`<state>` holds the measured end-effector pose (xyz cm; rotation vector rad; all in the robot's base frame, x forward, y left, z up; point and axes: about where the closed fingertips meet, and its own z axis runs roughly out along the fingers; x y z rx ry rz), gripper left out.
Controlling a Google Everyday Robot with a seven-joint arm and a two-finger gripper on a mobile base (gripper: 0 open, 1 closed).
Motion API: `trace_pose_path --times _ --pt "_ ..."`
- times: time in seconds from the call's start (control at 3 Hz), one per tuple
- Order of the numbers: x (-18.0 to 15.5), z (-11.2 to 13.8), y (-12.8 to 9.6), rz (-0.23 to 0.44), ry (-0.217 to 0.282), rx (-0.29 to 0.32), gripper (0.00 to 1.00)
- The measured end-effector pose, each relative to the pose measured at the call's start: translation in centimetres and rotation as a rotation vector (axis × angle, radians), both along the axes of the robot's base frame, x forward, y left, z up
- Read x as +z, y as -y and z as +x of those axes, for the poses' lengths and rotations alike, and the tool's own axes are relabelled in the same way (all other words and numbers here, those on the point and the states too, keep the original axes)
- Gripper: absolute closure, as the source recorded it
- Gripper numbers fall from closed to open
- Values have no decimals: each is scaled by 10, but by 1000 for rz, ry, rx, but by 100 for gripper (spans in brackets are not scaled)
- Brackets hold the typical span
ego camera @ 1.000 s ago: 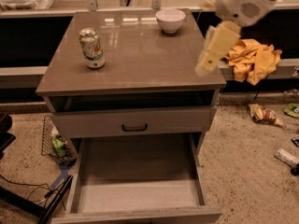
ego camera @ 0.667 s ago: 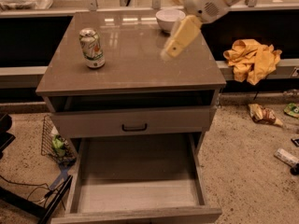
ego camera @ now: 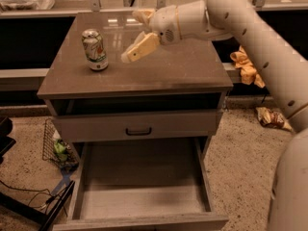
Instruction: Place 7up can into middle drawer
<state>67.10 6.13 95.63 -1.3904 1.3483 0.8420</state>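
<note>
- Clearly, the 7up can (ego camera: 95,49) stands upright on the left part of the brown tabletop (ego camera: 183,71), showing a green-and-white label with a red spot; its lettering is too small to read.
- The hand (ego camera: 130,36) hovers over the middle of the tabletop, near the can on its right and not touching it. Its two pale fingers (ego camera: 142,47) are spread wide apart and hold nothing.
- Below, the middle drawer (ego camera: 144,177) is pulled out, showing its pale flat floor.
- Above it sits a drawer front (ego camera: 96,126) with a dark bar handle (ego camera: 138,131).
- A yellow cloth (ego camera: 246,66) lies right of the cabinet, and a wire basket (ego camera: 57,146) stands on the left.
</note>
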Motion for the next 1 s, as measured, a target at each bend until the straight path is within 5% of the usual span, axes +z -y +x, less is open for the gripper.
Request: trace_pose_path --times 0.33,1.0 --pt "-7 3 -8 23 -16 8 0" --pt "-43 66 -46 45 -34 -18 0"
